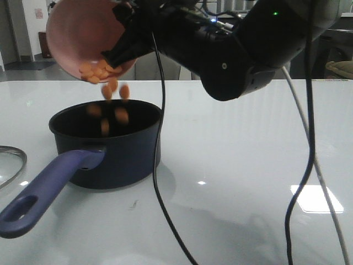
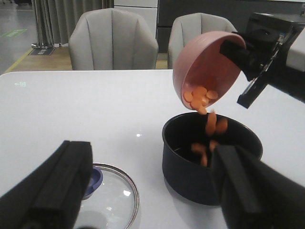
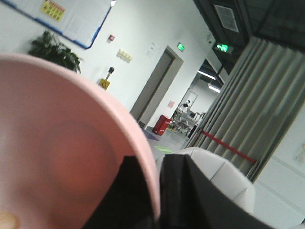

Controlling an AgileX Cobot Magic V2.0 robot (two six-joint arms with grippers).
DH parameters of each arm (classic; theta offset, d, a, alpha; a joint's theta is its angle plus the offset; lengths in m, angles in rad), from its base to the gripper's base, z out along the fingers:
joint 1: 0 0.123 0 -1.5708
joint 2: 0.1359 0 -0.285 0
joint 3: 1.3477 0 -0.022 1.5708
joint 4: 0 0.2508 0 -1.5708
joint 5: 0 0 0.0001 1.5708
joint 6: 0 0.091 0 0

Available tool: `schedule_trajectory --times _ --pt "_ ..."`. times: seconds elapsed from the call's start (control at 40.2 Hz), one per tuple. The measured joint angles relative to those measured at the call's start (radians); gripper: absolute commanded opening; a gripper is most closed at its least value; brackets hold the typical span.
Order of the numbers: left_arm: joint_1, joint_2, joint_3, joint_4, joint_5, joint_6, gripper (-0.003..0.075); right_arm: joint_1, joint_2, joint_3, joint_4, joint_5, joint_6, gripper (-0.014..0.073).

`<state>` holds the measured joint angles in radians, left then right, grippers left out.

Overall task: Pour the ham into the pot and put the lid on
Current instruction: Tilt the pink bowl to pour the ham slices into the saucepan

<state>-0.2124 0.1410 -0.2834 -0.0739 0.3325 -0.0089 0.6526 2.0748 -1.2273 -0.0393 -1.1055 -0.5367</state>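
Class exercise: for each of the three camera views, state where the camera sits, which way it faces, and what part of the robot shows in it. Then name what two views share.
Front view: low, facing forward over the table; the right arm tips the pink bowl above the pot.
Left wrist view: on the left arm, facing pot, lid and chairs; the open left gripper frames it.
Right wrist view: on the right arm, aimed up at the room; right gripper clamps the bowl's rim.
Shared: front and left wrist views both show ham falling into the pot.

No wording can be read anywhere — the green sign (image 3: pixel 181 46) above the doorway (image 3: pixel 155 90) and the yellow notice (image 3: pixel 52 9) on the wall are too blurred.
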Motion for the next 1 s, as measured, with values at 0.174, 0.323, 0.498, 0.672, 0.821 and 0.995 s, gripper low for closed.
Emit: schedule_trajectory --times 0.174,0.323,0.498,0.672,0.821,0.995 --pt "0.000 0.000 0.000 0.000 0.002 0.000 0.0553 0.025 0.022 0.000 -0.023 -0.018 -0.179 0.0137" --pt "0.000 0.000 0.000 0.000 0.004 0.000 0.0553 0.041 0.041 0.000 -0.028 -0.018 -0.356 0.0137" --pt "0.000 0.000 0.000 0.000 0.007 0.000 0.0553 0.045 0.045 0.000 -0.030 -0.018 -0.570 0.0137" --pt "0.000 0.000 0.000 0.000 0.008 0.000 0.0553 0.045 0.045 0.000 0.008 -0.018 -0.491 0.0137" --pt "0.000 0.000 0.000 0.000 0.008 0.000 0.0553 0.047 0.033 0.000 0.110 -0.001 -0.108 0.0137" --pt "0.000 0.000 0.000 0.000 0.008 0.000 0.0553 0.047 -0.089 -0.008 0.158 0.330 0.233 0.0137"
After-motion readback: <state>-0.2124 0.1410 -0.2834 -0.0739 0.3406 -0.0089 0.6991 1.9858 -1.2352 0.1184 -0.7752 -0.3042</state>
